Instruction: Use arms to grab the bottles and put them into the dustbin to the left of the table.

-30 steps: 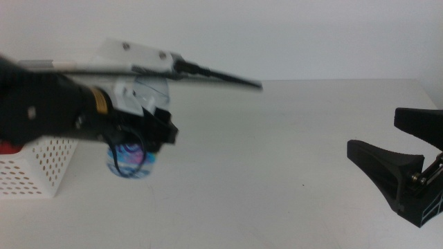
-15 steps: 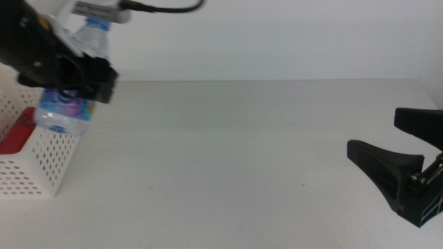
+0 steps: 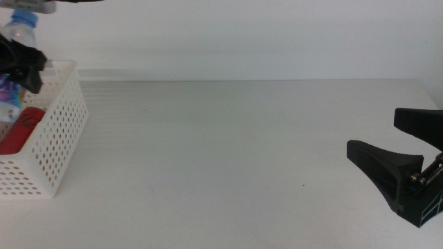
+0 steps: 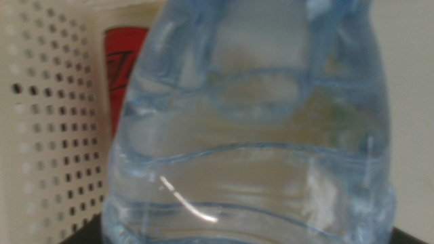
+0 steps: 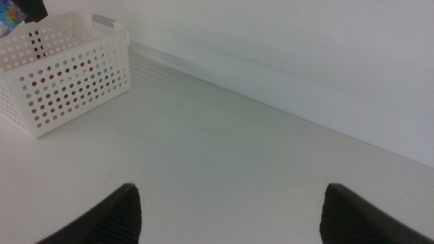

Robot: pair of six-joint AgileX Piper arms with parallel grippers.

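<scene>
Left gripper (image 3: 21, 59) at far left edge of middle view, above dustbin (image 3: 59, 131), mostly cut off by frame; pinching water bottle (image 4: 251, 135), which fills left wrist view. Jaws themselves barely visible there, only dark edge under bottle, but grip looks to be around upper middle of body, hard to confirm. Blue cap (image 3: 24, 17) seen at top left in middle view, bottle tilted over basket's interior. Red can (image 3: 17, 128) already lying inside dustbin, also visible behind bottle in left wrist view (image 4: 125, 68). Yellow tea bottle not clearly seen in any view; possibly inside basket, cannot tell.

Right gripper (image 5: 230, 210) waiting high at right side of table (image 3: 242, 152), jaws spread wide, nothing between them; well apart from dustbin.

Step in hand: carry finished, bottle poised over dustbin, release not yet done. Next move likely calls for slight lowering to clear rim, then opening jaws so bottle drops beside can. Risk: bottle tilted near basket wall, could catch rim or bounce out if dropped from height.
</scene>
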